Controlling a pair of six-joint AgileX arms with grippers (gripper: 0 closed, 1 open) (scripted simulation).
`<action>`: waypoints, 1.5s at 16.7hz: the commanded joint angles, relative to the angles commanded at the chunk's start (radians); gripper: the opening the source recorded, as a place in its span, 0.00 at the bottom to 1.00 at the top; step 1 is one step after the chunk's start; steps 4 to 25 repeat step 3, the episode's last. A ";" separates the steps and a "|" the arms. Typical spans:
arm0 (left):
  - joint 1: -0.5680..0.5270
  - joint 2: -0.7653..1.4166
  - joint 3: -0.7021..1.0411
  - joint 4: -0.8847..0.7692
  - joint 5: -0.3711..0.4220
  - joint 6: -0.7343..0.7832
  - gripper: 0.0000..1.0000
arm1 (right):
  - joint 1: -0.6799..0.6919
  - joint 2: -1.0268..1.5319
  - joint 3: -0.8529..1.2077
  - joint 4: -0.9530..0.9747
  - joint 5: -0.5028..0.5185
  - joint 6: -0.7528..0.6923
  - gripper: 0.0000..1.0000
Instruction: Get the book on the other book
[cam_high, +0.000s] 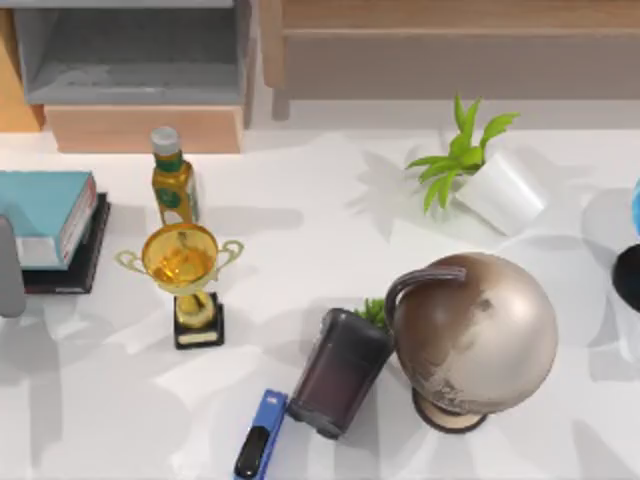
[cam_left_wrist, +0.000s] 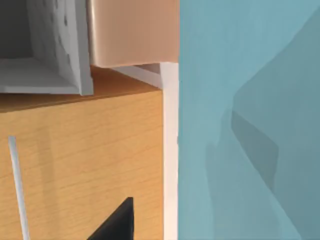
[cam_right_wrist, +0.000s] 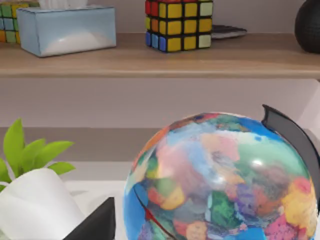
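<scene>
At table's left, book (cam_high: 40, 210) lies atop other book (cam_high: 88, 255); gripper states unclear.

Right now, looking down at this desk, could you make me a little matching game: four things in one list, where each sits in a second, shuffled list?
Things:
1. teal book
2. gold trophy
3. bronze globe
4. blue stapler

Places:
A. at the near edge of the table, left of the dark cylindrical container
B. right of centre, on a round base
C. at the table's left edge, lying on the black book
D. just in front of the yellow bottle, on a black base

Pairs: 1-C, 2-D, 3-B, 4-A
</scene>
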 joint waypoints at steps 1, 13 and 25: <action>0.000 0.000 0.000 0.000 0.000 0.000 1.00 | 0.000 0.000 0.000 0.000 0.000 0.000 1.00; 0.000 0.000 0.000 0.000 0.000 0.000 1.00 | 0.000 0.000 0.000 0.000 0.000 0.000 1.00; 0.000 0.000 0.000 0.000 0.000 0.000 1.00 | 0.000 0.000 0.000 0.000 0.000 0.000 1.00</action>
